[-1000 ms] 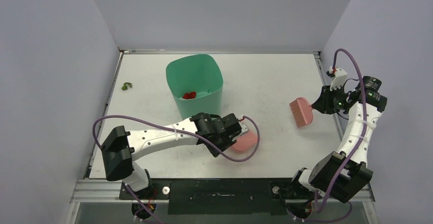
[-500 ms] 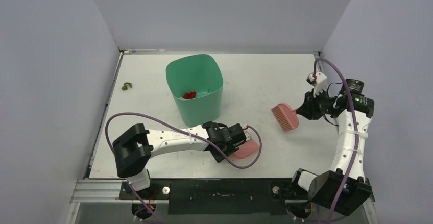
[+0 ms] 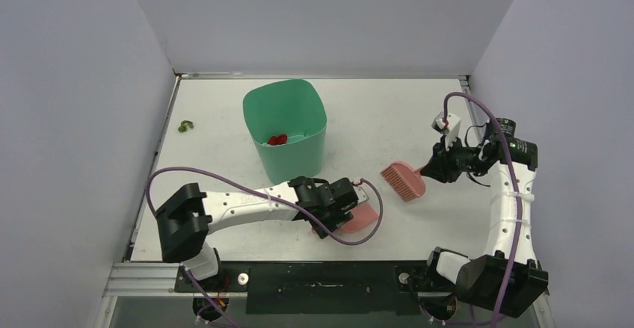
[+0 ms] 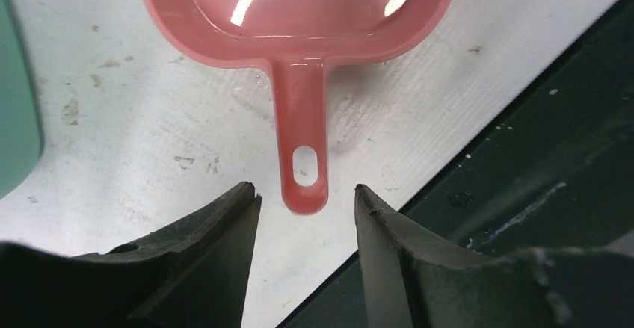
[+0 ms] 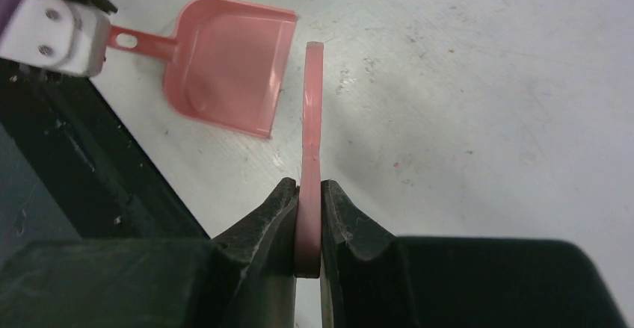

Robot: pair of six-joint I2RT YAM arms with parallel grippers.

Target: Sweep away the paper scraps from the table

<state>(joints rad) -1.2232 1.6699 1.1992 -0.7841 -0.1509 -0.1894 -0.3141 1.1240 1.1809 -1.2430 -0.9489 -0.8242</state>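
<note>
Dustpan (image 4: pixel 299 36) lies flat on the table (image 3: pixel 389 111) near its front edge. The left gripper (image 4: pixel 305 192) has its fingers spread either side of the handle's tip, touching nothing. The right gripper (image 5: pixel 310 190) pinches the pink brush (image 5: pixel 312 104) by its handle, with the brush head near the pan's right side.

1 olive-green paper scrap (image 3: pixel 185 126) sits at the table's far-left edge, well apart from both tools. A red scrap (image 3: pixel 278 140) lies inside the green bin (image 3: pixel 285 130).

The step in hand looks like reaching for the pan's handle while the brush is brought closer. The next move likely calls for regripping the pan and carrying both tools to that scrap.

Only the top view shows the scraps, while the 2 wrist views settle the grips.
</note>
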